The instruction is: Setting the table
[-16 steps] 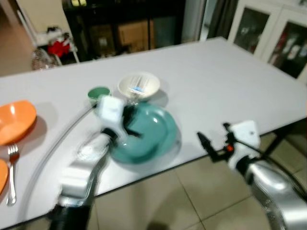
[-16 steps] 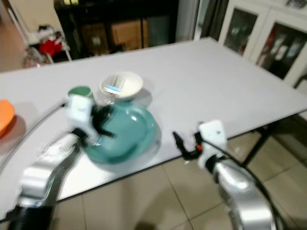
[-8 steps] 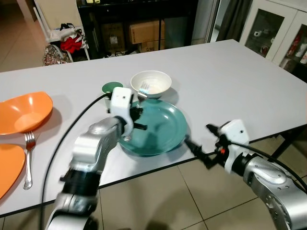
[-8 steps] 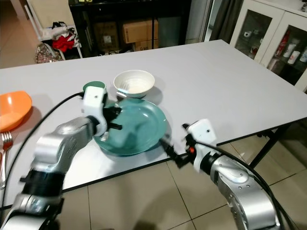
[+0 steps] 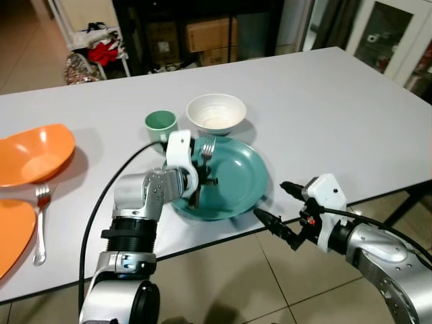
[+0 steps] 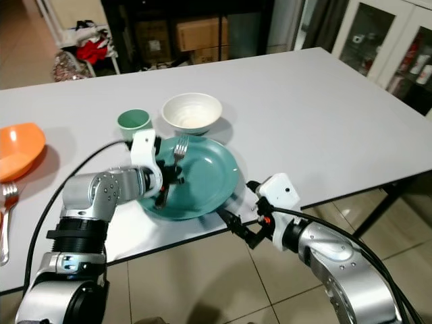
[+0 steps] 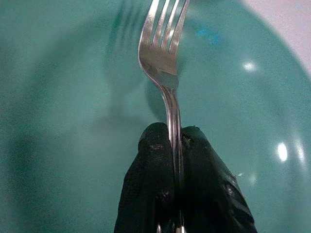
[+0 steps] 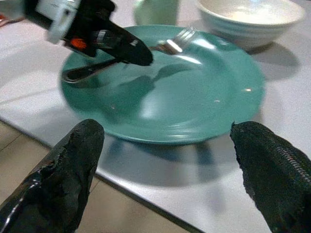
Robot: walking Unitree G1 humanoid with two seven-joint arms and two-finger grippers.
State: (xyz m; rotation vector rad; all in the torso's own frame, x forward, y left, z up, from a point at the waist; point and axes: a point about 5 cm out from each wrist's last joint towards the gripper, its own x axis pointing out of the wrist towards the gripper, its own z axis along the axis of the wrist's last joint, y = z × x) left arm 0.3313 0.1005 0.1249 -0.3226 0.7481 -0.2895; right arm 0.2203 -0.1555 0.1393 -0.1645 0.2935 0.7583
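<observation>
The long white table (image 5: 324, 115) is laid out in full, steadier and sharper than in the blurred view a second ago, because the head camera has steadied. On the left edge an orange bowl (image 5: 32, 154), part of an orange plate (image 5: 12, 236) and a second fork (image 5: 39, 223) are already set out.

Near the front edge lies the round teal plate (image 5: 233, 179), with the white ceramic bowl (image 5: 216, 113) just beyond it and the small green cup (image 5: 160, 125) just to the left of it.

The silver metal fork (image 7: 163, 58) is now held over the plate's left half, tines pointing away, and a second ago the left gripper (image 5: 197, 177) was higher. Its black fingers (image 7: 150, 194) are seen pressed together on the handle, so the fork is judged lifted and ready to be placed beside the plate.

The right gripper (image 5: 280, 209) is held at the table's near edge, right of the plate, fingers (image 8: 58, 174) spread wide and empty.
</observation>
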